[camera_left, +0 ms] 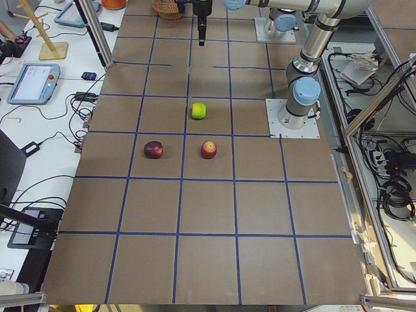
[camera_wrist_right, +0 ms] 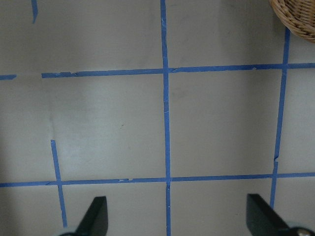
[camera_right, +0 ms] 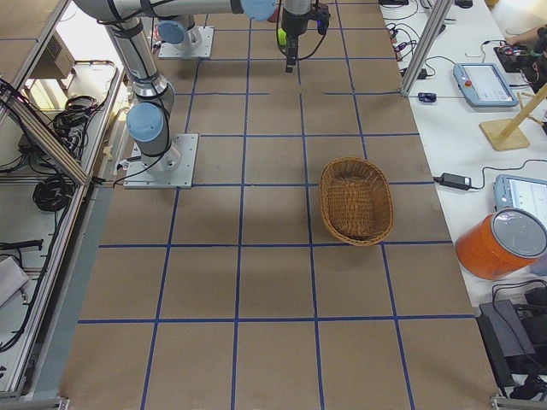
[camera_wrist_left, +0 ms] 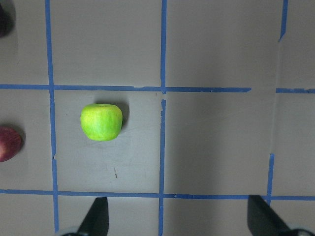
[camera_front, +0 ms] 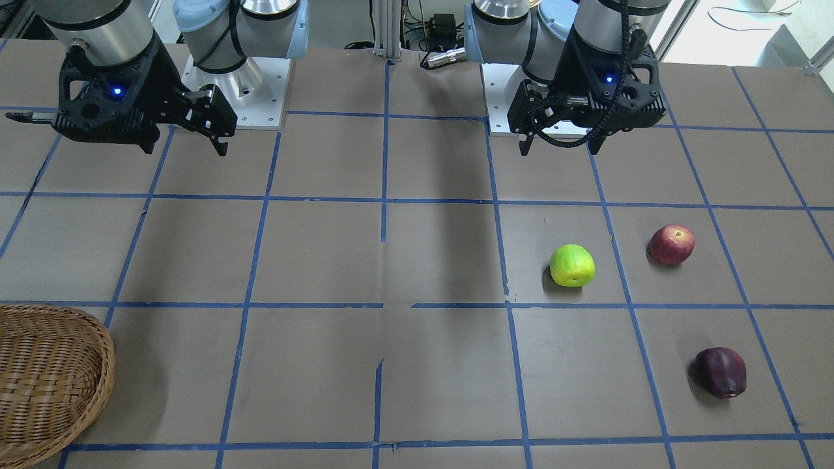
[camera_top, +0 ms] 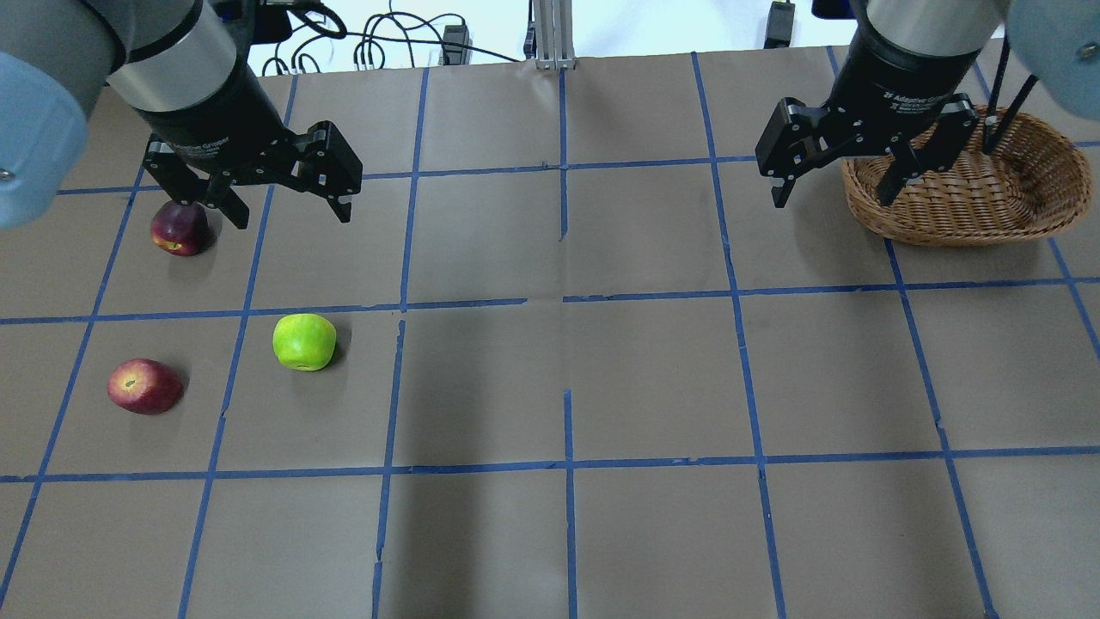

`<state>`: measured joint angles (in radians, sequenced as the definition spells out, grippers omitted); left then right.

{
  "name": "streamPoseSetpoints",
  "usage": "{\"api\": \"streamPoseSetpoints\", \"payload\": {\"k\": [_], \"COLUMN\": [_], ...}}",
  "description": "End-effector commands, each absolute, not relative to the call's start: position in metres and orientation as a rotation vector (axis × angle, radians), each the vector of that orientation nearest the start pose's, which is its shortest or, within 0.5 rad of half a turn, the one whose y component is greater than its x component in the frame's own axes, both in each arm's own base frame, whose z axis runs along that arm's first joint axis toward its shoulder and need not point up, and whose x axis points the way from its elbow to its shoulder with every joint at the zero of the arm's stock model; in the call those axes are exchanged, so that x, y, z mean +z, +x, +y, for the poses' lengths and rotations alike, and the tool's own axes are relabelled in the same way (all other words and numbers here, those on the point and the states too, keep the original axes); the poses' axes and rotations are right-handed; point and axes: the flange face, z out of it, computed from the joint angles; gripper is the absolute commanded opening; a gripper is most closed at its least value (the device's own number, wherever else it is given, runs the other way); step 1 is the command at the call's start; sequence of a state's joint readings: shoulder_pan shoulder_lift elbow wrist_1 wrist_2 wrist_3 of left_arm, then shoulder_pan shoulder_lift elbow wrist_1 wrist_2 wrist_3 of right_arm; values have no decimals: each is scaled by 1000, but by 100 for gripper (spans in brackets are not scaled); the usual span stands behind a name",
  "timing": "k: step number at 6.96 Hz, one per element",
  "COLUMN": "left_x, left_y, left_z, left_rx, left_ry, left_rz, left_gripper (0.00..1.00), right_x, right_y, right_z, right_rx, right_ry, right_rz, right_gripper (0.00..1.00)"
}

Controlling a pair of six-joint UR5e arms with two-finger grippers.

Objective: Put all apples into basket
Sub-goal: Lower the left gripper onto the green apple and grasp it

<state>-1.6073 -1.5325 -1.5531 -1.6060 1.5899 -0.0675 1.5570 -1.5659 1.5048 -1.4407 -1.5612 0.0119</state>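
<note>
Three apples lie on the table on my left side. The yellow-green apple [camera_front: 572, 265] [camera_top: 303, 341] [camera_wrist_left: 101, 122] is nearest the middle. The red apple [camera_front: 671, 244] [camera_top: 144, 386] lies nearer my base. The dark maroon apple [camera_front: 720, 372] [camera_top: 179, 228] lies farther out. My left gripper [camera_top: 290, 215] [camera_front: 560, 146] [camera_wrist_left: 179, 219] is open and empty, raised above the table. The wicker basket [camera_top: 971, 215] [camera_front: 52, 391] [camera_right: 356, 201] stands far right and holds no apple. My right gripper [camera_top: 834, 196] [camera_front: 117, 133] is open and empty, raised above the table.
The table [camera_top: 653, 378] is covered in brown paper with a blue tape grid. The two arm bases [camera_front: 241, 98] [camera_front: 515, 111] stand at the near edge. Tablets, cables and an orange container [camera_right: 500, 243] lie off the table on the far side.
</note>
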Motion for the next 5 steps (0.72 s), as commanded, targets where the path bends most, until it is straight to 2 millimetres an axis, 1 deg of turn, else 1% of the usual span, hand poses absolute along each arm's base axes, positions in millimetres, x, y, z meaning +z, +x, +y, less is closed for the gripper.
{"api": "streamPoseSetpoints", "payload": {"k": [1, 2, 3, 4, 5], "left_x": [512, 508, 498, 472, 428], "left_y": [-146, -145, -142, -133, -109], "left_z": [-472, -472, -472, -481, -492], "left_rx": [-35, -23, 3, 89, 126], "left_ry": [-55, -51, -50, -73, -115], "left_rz": [3124, 3123, 3117, 3112, 3091], "left_gripper": [100, 100, 100, 100, 100], "right_x": [505, 505, 505, 507, 508], "right_y": [127, 127, 127, 128, 128], "right_z": [-487, -487, -487, -486, -487], "right_rx": [115, 111, 106, 99, 96], "right_ry": [48, 48, 46, 46, 48], "right_rz": [3132, 3132, 3132, 3131, 3131], "right_gripper": [100, 100, 100, 100, 100]}}
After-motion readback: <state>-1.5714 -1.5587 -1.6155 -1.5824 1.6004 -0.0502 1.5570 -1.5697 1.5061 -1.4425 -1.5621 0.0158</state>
